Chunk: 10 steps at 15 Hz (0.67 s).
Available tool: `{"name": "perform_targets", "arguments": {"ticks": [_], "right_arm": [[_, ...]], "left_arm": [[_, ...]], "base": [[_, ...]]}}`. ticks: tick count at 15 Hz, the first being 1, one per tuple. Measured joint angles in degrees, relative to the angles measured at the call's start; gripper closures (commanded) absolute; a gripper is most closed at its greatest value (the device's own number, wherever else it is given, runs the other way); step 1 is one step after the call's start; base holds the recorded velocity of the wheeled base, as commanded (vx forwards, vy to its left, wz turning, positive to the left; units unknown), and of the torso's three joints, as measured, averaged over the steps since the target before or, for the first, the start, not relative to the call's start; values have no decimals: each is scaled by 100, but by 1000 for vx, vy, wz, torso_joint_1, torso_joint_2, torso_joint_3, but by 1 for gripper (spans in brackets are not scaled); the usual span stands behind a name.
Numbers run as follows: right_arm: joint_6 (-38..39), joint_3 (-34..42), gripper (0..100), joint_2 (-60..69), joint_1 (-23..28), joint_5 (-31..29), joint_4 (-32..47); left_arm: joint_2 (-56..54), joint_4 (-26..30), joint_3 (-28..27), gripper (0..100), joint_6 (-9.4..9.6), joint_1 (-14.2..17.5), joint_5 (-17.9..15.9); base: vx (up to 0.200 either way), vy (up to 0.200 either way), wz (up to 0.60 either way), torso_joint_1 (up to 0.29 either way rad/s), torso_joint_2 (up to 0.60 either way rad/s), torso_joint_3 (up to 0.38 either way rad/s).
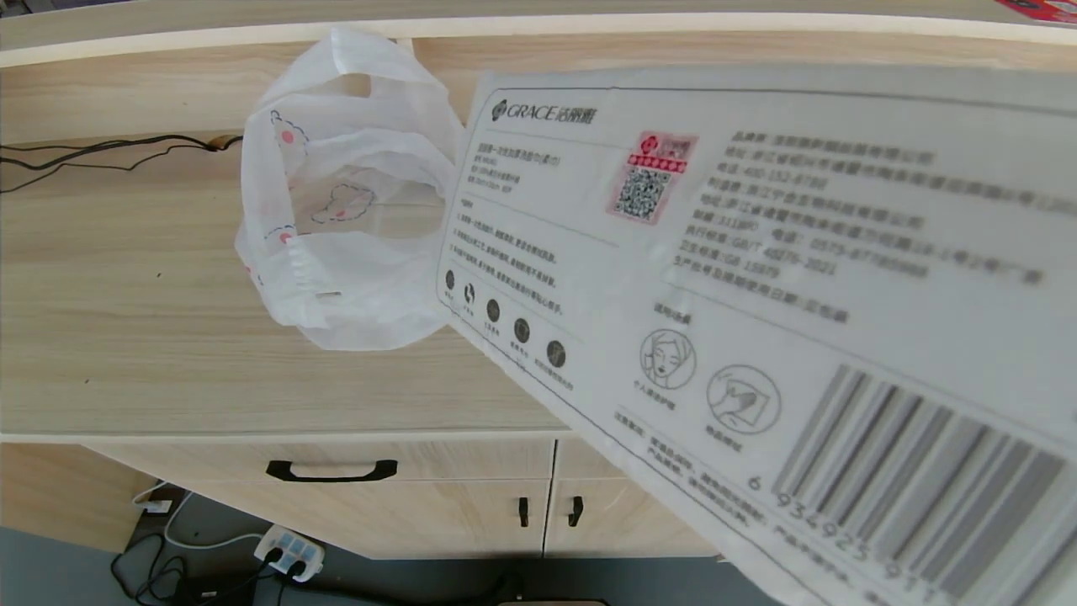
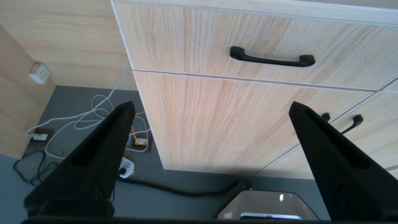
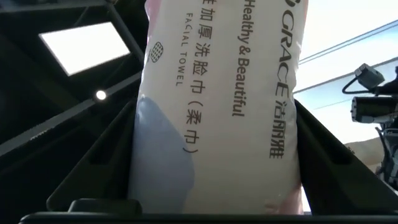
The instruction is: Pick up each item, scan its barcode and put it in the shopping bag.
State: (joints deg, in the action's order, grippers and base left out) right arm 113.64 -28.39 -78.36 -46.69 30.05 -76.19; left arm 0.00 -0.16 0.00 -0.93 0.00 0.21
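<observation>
A white facial towel pack (image 1: 757, 320) is held up close to the head camera, its printed back with a barcode (image 1: 917, 480) facing me. In the right wrist view the same pack (image 3: 217, 112) stands between the dark fingers (image 3: 99, 162) of my right gripper (image 3: 211, 186), which is shut on it. A white shopping bag (image 1: 345, 210) with small cartoon prints sits open on the wooden counter (image 1: 126, 295), left of the pack. My left gripper (image 2: 211, 155) hangs open below the counter, in front of the drawer fronts, with nothing between its fingers.
A black cable (image 1: 109, 151) lies on the counter at the back left. Below the counter are a drawer with a black handle (image 1: 331, 471) and cupboard doors with small knobs (image 1: 549, 511). A power strip (image 1: 289, 551) and cables lie on the floor.
</observation>
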Motion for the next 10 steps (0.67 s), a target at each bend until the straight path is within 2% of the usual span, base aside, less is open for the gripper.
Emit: {"name": "perform_targets", "arguments": {"ticks": [3, 5, 8, 10], "right_arm": [[-2099, 188, 100, -69, 116, 218, 32], [-2532, 222, 100, -69, 457, 229, 45], [-4056, 277, 100, 94, 996, 213, 62], [-5003, 238, 100, 83, 1196, -2, 156]], "left_arm": [[0, 0, 0, 0, 0, 0, -2], [0, 0, 0, 0, 0, 0, -2], [0, 0, 0, 0, 2, 0, -2], [0, 0, 0, 0, 0, 0, 0]], "base": [[0, 0, 0, 0, 0, 0], [0, 0, 0, 0, 0, 0], [0, 0, 0, 0, 0, 0], [0, 0, 0, 0, 0, 0]]}}
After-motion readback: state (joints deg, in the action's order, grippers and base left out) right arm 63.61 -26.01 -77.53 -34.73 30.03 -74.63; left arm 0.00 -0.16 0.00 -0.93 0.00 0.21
